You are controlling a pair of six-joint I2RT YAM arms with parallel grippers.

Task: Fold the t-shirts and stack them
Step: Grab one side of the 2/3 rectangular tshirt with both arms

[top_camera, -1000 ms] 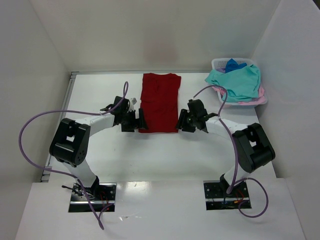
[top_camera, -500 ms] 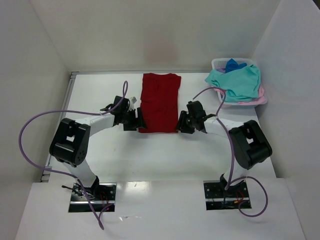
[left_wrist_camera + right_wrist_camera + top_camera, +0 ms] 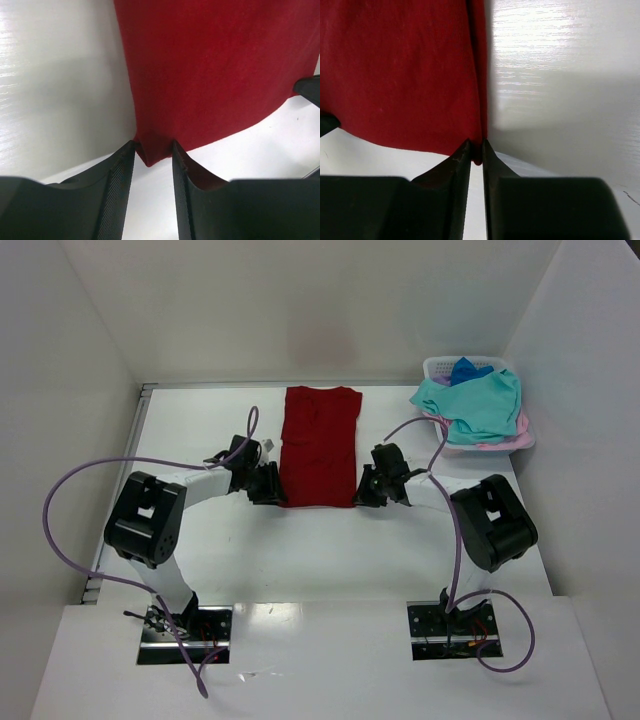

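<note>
- Lifting both near corners together looks like what this fold calls for: raise them level, carry the near hem up and over toward the collar end, and lay it down square so no skew goes into the stack.
- Before any lift, I would want the left jaws bitten in properly. A hold on the very tip of a corner seems likely to slip once the cloth's weight comes on.
- Left jaws: a narrow gap apart, with the near left corner of the dark red t-shirt (image 3: pixel 215 65) poking down between them and touching both inner faces. Whether that is a firm clamp I cannot tell.
- Right jaws: drawn almost together with only a slit left, gripping the shirt's near right corner at its doubled side edge.
- Around them the shirt lies flat as a long narrow strip. It runs away from the arms along the middle of the white counter (image 3: pixel 330 550), with one arm low at each near corner.
- Well off at the far right, the laundry basket (image 3: pixel 440 365) holds the rest. A teal t-shirt (image 3: pixel 475 400) is draped over its rim, a blue t-shirt (image 3: pixel 465 370) shows behind it, and a pink t-shirt (image 3: pixel 485 446) peeks out beneath.
</note>
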